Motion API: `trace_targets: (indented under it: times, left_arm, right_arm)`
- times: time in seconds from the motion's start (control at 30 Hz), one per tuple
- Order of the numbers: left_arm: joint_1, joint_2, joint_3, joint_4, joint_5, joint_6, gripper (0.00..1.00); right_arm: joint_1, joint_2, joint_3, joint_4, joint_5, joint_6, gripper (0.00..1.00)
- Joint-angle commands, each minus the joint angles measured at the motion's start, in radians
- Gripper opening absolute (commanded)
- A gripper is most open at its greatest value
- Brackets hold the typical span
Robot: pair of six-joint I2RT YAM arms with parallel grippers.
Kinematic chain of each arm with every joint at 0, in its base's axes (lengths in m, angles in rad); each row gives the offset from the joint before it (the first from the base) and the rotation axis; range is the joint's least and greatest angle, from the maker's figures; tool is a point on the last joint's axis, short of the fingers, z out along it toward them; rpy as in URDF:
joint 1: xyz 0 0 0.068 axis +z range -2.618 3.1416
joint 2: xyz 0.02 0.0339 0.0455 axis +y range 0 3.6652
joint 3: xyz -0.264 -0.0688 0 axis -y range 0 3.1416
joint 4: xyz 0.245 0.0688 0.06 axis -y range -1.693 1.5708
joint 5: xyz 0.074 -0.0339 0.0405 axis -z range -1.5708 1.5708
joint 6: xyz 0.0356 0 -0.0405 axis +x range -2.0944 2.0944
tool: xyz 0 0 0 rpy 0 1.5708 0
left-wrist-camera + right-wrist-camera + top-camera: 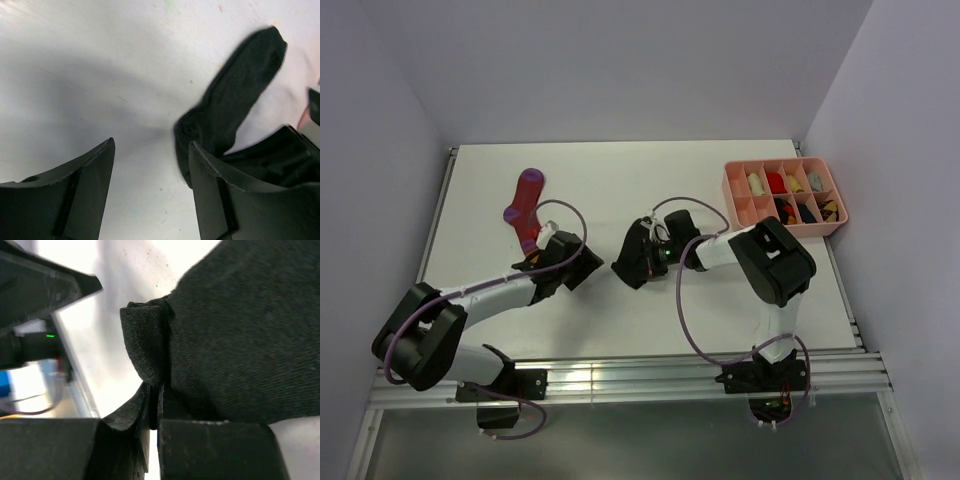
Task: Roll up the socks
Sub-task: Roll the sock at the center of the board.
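Observation:
A black sock (235, 100) lies on the white table, its near end bunched into a small roll. My right gripper (157, 390) is shut on that bunched edge of the black sock (240, 340). My left gripper (150, 145) is open just left of the sock, with only bare table between its fingers (90, 185). Seen from above, the left gripper (582, 266) and right gripper (623, 268) face each other at mid-table. A magenta sock with purple stripes (525, 205) lies flat behind the left gripper, untouched.
A pink compartment tray (732, 188) holding several rolled socks stands at the back right. The table's left edge and a metal rail (438, 205) run close to the magenta sock. The left gripper's finger (45, 285) shows at the top left of the right wrist view.

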Motion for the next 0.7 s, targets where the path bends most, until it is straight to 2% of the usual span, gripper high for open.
trace_targets:
  times: [0.0,0.2,0.4,0.67]
  left_arm:
    - [-0.047,-0.001,-0.004,0.136,0.007,-0.023,0.65]
    - [-0.104,0.105,-0.006,0.212,0.039,-0.057,0.63]
    - [-0.119,0.183,0.013,0.214,0.047,-0.055,0.58]
    - [-0.124,0.220,0.003,0.223,0.058,-0.046,0.45]
  right_arm:
    - [-0.035,0.061,0.025,0.087,-0.156,0.141,0.00]
    - [-0.050,0.124,0.057,0.072,-0.192,0.164,0.00]
    - [-0.070,0.151,0.068,0.058,-0.201,0.168,0.00]
    - [-0.084,0.177,0.090,0.035,-0.207,0.163,0.00]
